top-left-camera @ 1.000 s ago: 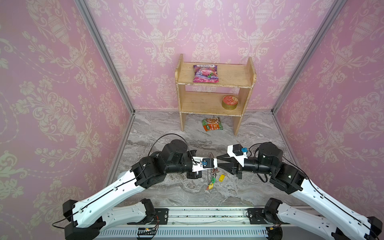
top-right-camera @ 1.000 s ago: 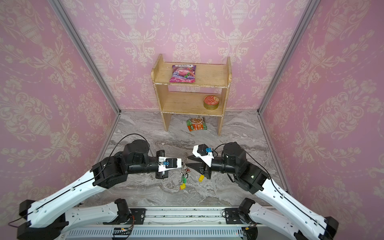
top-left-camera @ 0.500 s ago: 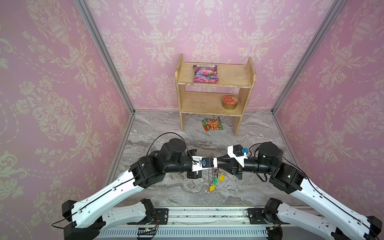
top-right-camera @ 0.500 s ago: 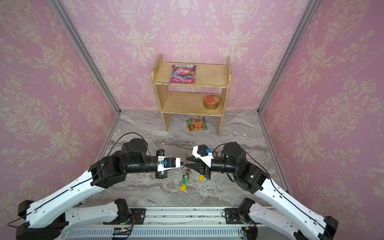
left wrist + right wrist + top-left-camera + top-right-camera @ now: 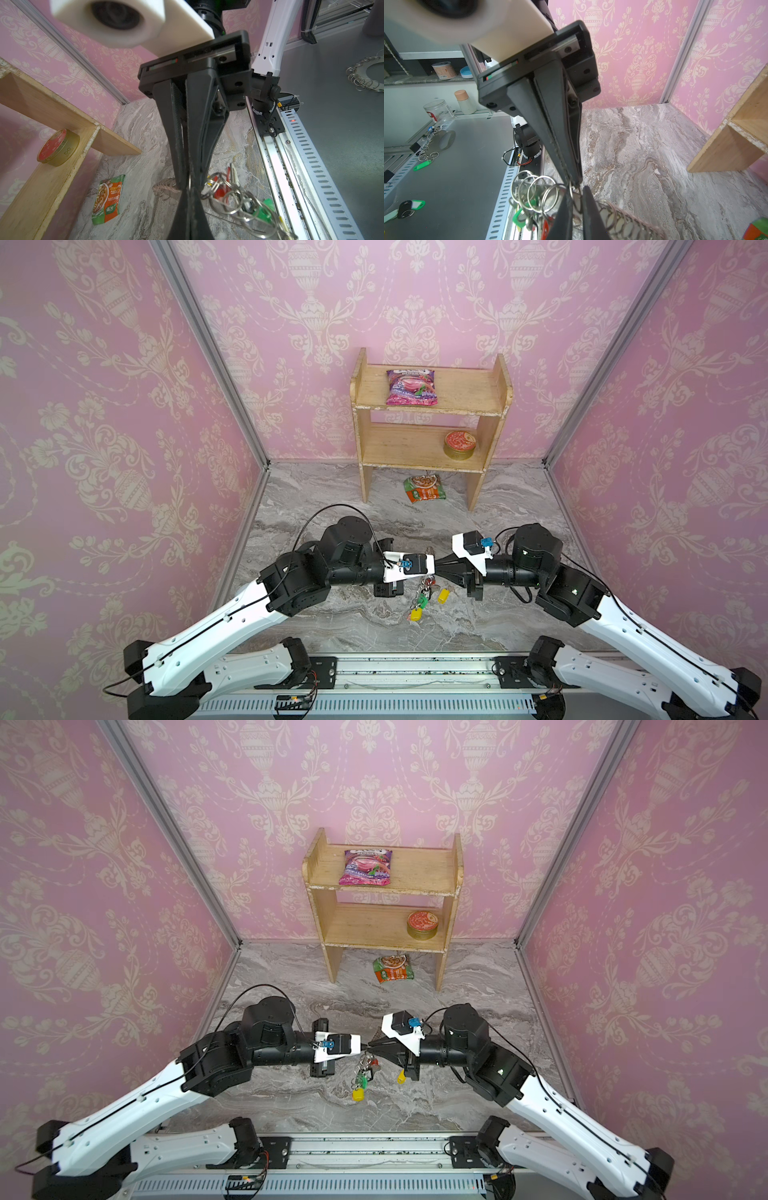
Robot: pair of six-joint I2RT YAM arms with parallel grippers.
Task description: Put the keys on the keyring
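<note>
Progress looks partial: silver keys with green, red and yellow plastic tags (image 5: 420,601) dangle mid-air from the grey-brown band keyring edged with silver loops (image 5: 623,218). The left gripper (image 5: 189,193) pinches one loop shut, and the right gripper (image 5: 576,191) nips the same loop. Whether the separate yellow-tagged key (image 5: 444,595) is attached, I cannot tell.

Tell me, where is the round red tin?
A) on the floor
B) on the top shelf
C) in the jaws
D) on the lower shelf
D: the tin sits on the lower board of the shelf; the top board holds only a pink bag.
</note>
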